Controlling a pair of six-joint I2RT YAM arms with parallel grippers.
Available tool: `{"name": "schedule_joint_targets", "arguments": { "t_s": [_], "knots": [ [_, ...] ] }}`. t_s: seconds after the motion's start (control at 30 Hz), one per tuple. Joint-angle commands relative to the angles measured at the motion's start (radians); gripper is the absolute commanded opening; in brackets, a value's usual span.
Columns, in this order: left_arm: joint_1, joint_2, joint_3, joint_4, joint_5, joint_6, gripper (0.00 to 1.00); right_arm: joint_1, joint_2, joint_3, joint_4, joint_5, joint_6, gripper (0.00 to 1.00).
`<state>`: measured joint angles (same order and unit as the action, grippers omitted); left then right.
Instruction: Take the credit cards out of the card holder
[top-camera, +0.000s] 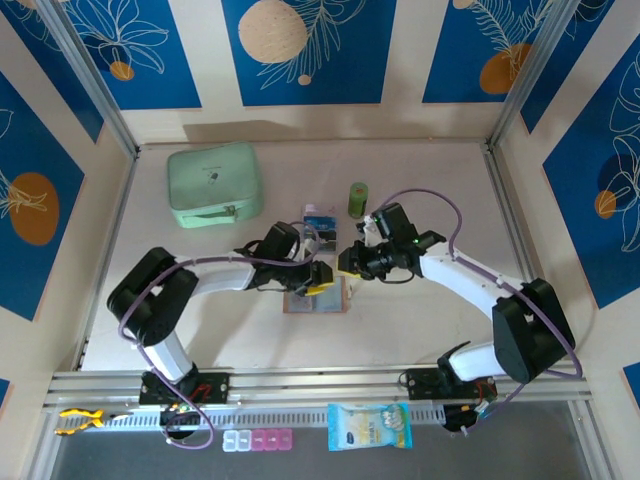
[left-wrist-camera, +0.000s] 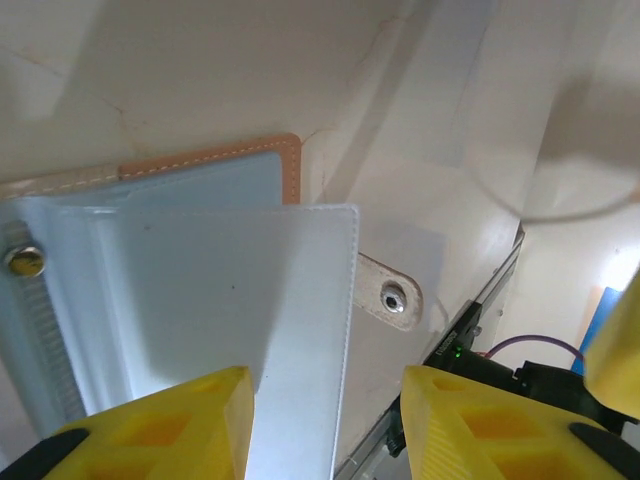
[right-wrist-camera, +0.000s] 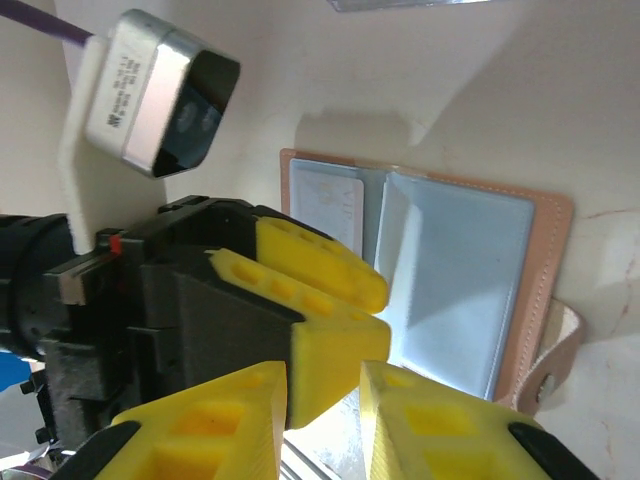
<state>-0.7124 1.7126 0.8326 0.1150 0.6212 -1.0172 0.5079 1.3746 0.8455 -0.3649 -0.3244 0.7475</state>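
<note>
No writing is legible; the label on the camera box (right-wrist-camera: 135, 90), upper left, is too small. The wallet (top-camera: 300, 303) lies open mid-frame: stitched tan leather, smooth grey-blue pockets (right-wrist-camera: 460, 270); one holds a pale insert (right-wrist-camera: 325, 205). The left gripper (left-wrist-camera: 325, 430) stands apart astride a pocket flap; the right gripper (right-wrist-camera: 322, 425) shows a narrow gap, grip unclear.

Tan-pink card holder (right-wrist-camera: 552, 270), pale blue-grey inner pockets (right-wrist-camera: 460, 270)
</note>
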Motion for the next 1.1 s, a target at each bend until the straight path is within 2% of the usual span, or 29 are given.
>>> {"name": "schedule_joint_targets", "arguments": {
  "t_s": [0.0, 0.33, 0.77, 1.07],
  "knots": [
    [-0.01, 0.032, 0.031, 0.026, 0.02, -0.011, 0.44, -0.008, -0.034, -0.021, -0.032, -0.001, -0.013, 0.28],
    [-0.01, 0.062, 0.025, 0.04, 0.022, -0.016, 0.44, -0.009, -0.027, -0.03, -0.026, -0.011, -0.005, 0.29],
    [-0.008, 0.094, 0.035, -0.037, -0.004, 0.014, 0.44, -0.006, -0.026, -0.037, -0.027, -0.015, 0.002, 0.29],
    [0.025, -0.019, 0.022, -0.03, -0.022, 0.013, 0.44, 0.019, 0.001, -0.022, -0.002, -0.016, 0.021, 0.29]
  ]
}}
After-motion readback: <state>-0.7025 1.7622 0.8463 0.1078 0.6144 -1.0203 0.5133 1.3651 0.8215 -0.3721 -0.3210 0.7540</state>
